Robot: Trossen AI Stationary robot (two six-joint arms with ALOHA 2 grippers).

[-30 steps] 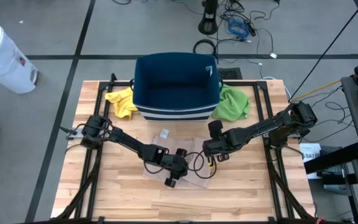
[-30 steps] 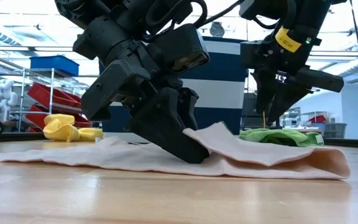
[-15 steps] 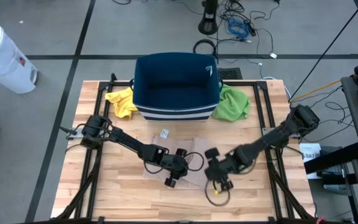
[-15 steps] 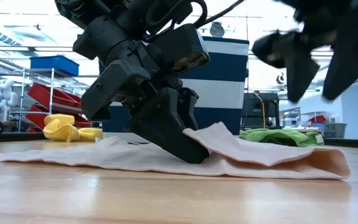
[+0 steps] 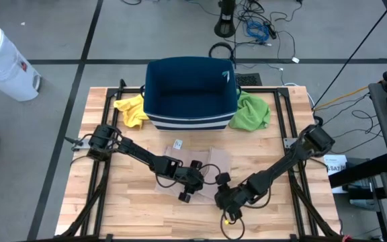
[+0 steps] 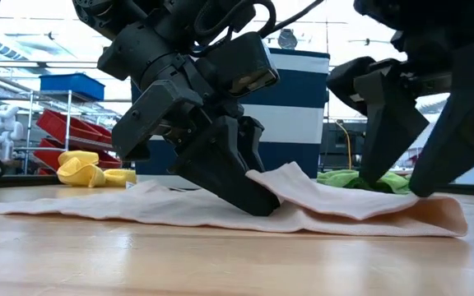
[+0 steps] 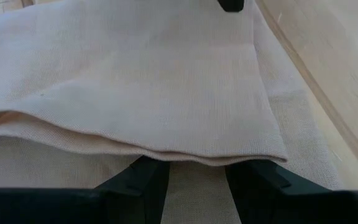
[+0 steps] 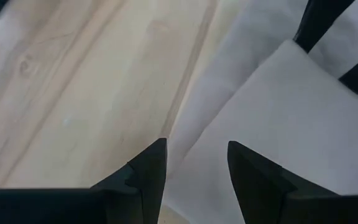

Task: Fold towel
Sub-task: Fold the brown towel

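The pale beige towel (image 5: 195, 167) lies flat on the wooden table, with one flap (image 6: 319, 193) folded over toward its right end. My left gripper (image 6: 249, 197) is open, slanting down from the table's left, with its fingers under that flap. My right gripper (image 6: 397, 182) is open and points down over the towel's near right corner (image 8: 241, 124). Its fingertips are close above the cloth; I cannot tell whether they touch it. My left gripper has both fingers (image 7: 148, 177) slid in under the folded-over flap, on top of the lower layer. The flap's edge (image 7: 166, 152) lies draped across the fingers. They come slanting down from the table's left. The rest of the towel stays on the table.
A navy bin (image 5: 190, 94) stands at the table's far middle, with a yellow cloth (image 5: 132, 111) to its left and a green cloth (image 5: 250, 111) to its right. A small tag (image 5: 177, 144) lies beyond the towel. Bare wood (image 5: 126, 215) runs along the near edge.
My right gripper has swung from above the towel's far right side toward the table's near edge, has come down, and has tipped less steeply downward, ending over the towel's near right corner. The towel lies as before.
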